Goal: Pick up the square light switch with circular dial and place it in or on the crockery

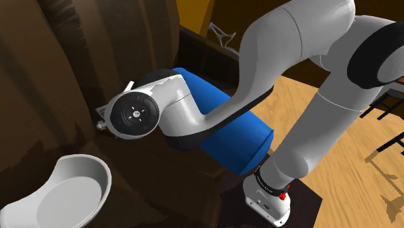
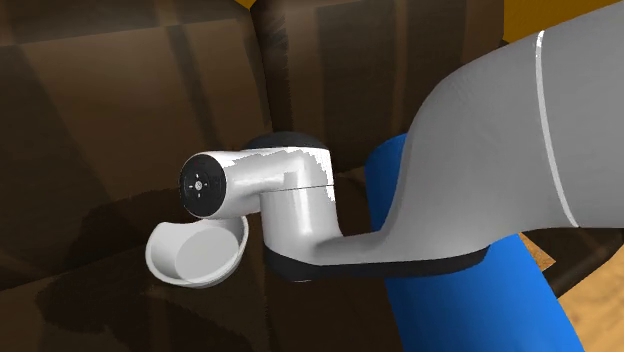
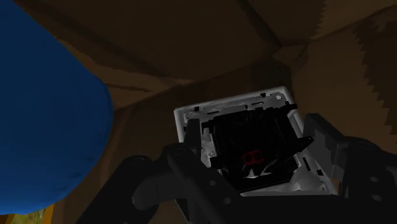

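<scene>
My black gripper [image 3: 254,149] clasps the white-framed square light switch [image 3: 236,109] between its fingers, over a brown couch [image 1: 39,78]. A blue cylindrical cushion [image 1: 239,139] crowds close beside me, and a white bowl [image 1: 78,188] sits nearby.

switch [image 3: 245,137] in pincer [image 3: 254,159], cushion [image 3: 44,108] beside, bowl [image 1: 71,188] near

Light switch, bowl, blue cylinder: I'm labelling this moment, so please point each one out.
light switch [image 3: 229,106], wrist view, on its pale frame's upper edge.
bowl [image 1: 84,176], shoulder view, on its inside wall.
blue cylinder [image 1: 246,146], shoulder view, on its rounded side.
</scene>
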Robot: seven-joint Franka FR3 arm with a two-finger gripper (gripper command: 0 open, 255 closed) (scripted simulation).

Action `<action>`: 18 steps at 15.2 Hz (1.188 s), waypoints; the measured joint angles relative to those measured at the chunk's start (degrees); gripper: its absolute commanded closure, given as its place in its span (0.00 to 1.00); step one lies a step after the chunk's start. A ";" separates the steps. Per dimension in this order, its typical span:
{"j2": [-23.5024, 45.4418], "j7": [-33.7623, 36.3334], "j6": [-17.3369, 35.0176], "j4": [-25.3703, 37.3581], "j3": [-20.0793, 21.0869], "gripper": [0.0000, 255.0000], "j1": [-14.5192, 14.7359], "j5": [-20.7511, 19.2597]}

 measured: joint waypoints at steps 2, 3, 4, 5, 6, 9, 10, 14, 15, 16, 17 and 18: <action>-0.49 -0.87 -0.66 0.66 0.47 1.00 0.24 1.28; 0.65 -0.28 -2.24 1.68 0.92 1.00 1.22 0.98; 1.18 -0.14 -3.54 2.50 1.36 1.00 2.00 1.22; 3.48 0.92 -5.70 4.18 1.60 1.00 3.54 0.09; 5.63 2.16 -8.34 5.83 1.98 1.00 5.56 -0.74; 10.89 4.24 -14.51 10.60 2.12 1.00 10.92 -2.58; 12.75 5.08 -16.55 12.25 1.99 1.00 13.02 -3.24; 19.68 6.91 -23.72 19.60 0.84 1.00 21.18 -5.47; 21.61 6.90 -25.78 22.05 0.31 1.00 23.38 -5.92; 22.92 7.56 -27.40 23.16 -0.07 1.00 24.98 -6.41; 23.91 7.82 -29.55 24.76 -0.02 1.00 26.84 -6.29; 25.98 8.21 -31.95 27.16 -0.45 1.00 29.39 -6.05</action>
